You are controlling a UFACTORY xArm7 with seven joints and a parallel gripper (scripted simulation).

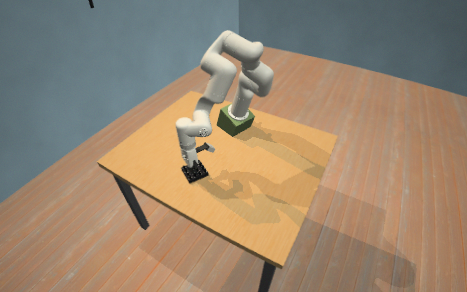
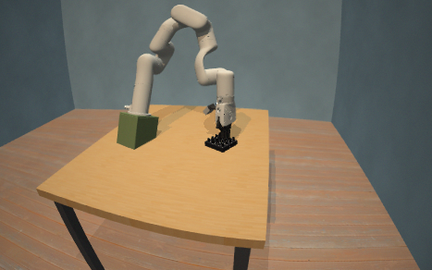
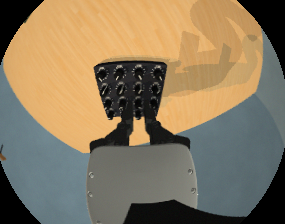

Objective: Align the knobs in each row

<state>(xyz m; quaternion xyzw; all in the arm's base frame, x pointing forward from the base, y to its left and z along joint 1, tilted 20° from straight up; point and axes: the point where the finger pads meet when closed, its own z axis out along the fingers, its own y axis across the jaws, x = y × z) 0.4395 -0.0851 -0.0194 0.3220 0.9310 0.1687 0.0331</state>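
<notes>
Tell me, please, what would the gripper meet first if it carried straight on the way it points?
Probably the knob box, under the gripper; which knob comes first I cannot tell.
</notes>
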